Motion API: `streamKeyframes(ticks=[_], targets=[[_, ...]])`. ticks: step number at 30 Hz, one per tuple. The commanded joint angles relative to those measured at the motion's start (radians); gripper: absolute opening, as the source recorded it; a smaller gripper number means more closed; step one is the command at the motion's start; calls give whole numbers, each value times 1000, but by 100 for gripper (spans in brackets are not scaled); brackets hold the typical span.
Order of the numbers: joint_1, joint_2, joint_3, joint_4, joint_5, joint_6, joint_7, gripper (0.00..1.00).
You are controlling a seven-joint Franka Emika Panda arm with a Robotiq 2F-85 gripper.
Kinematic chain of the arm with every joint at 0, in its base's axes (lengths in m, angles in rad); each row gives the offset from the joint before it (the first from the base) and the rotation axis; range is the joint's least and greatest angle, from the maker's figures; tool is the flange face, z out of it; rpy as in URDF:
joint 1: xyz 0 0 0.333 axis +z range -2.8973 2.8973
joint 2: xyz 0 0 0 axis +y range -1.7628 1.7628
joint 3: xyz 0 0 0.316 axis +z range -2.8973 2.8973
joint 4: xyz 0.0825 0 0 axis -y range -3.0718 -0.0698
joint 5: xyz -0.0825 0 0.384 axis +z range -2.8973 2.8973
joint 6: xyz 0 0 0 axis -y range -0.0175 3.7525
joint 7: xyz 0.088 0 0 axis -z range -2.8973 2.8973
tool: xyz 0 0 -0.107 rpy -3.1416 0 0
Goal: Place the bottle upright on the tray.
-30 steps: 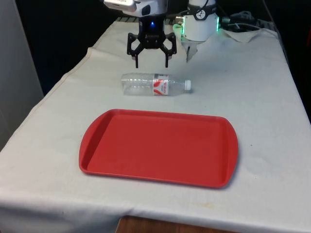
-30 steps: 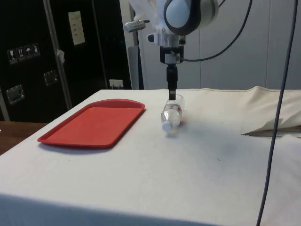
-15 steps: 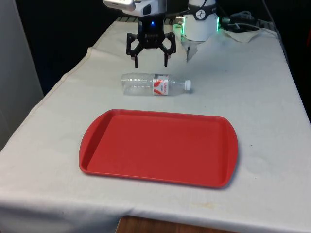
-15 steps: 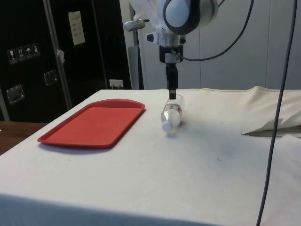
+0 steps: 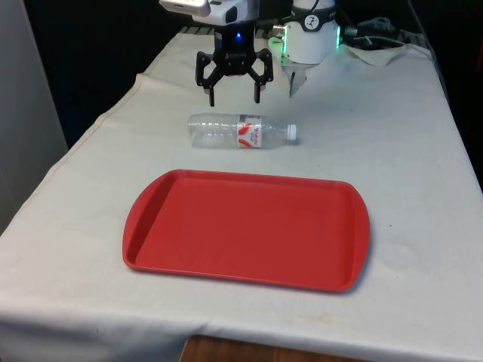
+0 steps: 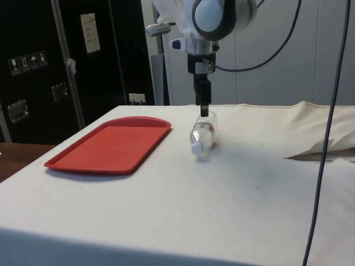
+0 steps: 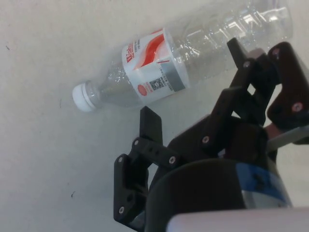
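Tray, red and bare, was seen nearest the camera in the front view's middle, with the bottle lying on its side on the white cloth just beyond the tray's far rim, apart from it. Its clear body was pointed to the front view's left and its white cap to the right, the red-and-white label sitting nearer the cap. Above and slightly behind the bottle the gripper was held with its fingers spread wide and nothing between them. The step in hand was judged to be the approach for the grasp. For a good grasp, the fingers would best be brought down astride the body near the label, across the bottle's length, since a round, light, empty-looking bottle could roll if touched on one side first. A grip close to the middle was judged likely to ease the later turn to upright
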Motion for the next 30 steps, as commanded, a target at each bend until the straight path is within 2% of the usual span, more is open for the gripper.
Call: streamKeyframes(ticks=[1, 9, 11, 18, 19, 20, 24, 27, 28, 30], targets=[[-1, -2, 3, -1, 4, -1, -12, 100], [-1, -4, 5, -1, 9, -4, -64, 100], [0, 0, 0, 0, 0, -1, -56, 100], [-2, -7, 8, 0, 15, -16, -122, 100], [1, 0, 0, 2, 0, -10, -105, 100], [-2, -7, 8, 0, 15, -17, -129, 100], [-1, -6, 7, 1, 13, -22, -161, 100], [-1, -6, 7, 1, 12, -25, -178, 100], [1, 0, 1, 2, 0, -17, -165, 100], [0, -6, 7, 1, 11, -28, -190, 100]])
